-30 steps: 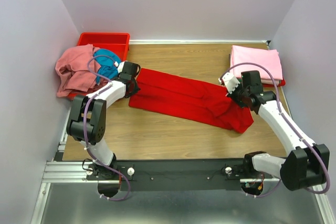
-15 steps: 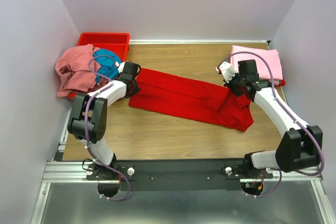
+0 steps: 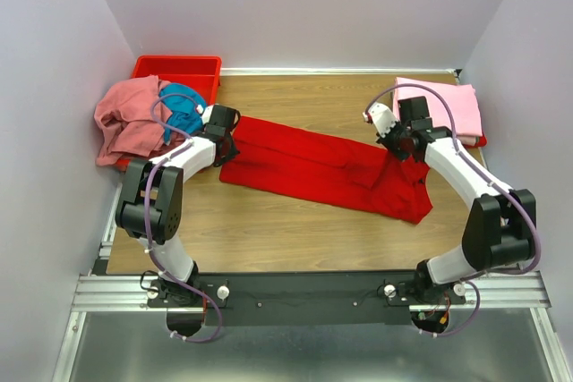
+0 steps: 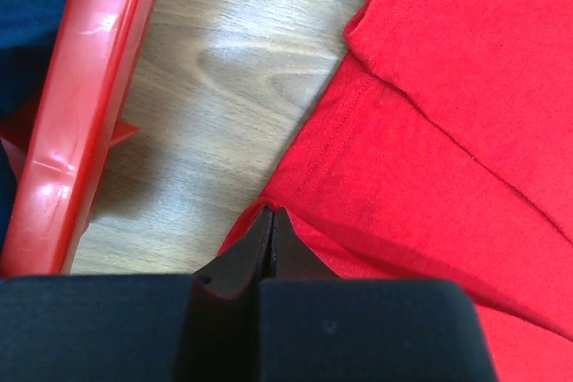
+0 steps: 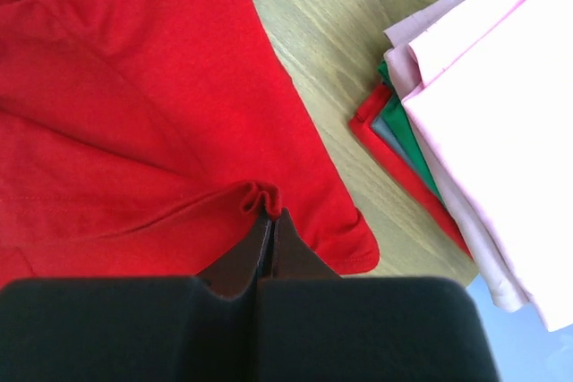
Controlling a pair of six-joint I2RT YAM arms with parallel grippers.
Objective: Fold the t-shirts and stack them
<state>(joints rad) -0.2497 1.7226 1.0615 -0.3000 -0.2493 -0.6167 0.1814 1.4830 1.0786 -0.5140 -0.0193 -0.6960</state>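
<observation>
Red t-shirt [image 3: 304,165] stretches across the surface from beside the bin [image 3: 176,62], left fingers [image 4: 251,257] and right fingers [image 5: 255,252] each pinching an end, probably to pull it flat for folding.

The right gripper [image 5: 270,214], pinched on the right end of the red shirt [image 3: 304,163], moves away from the arm bases and a little leftward, ending farther up the table than a second ago. The cloth it holds comes with it, so that end of the shirt now rises in a steeper ridge toward the fingers. The right arm [image 3: 466,176] stretches out (its elbow swings in from the right wall and away from the near edge). The wrist now crosses the left edge of the folded stack [image 3: 448,105] rather than its near corner.
</observation>
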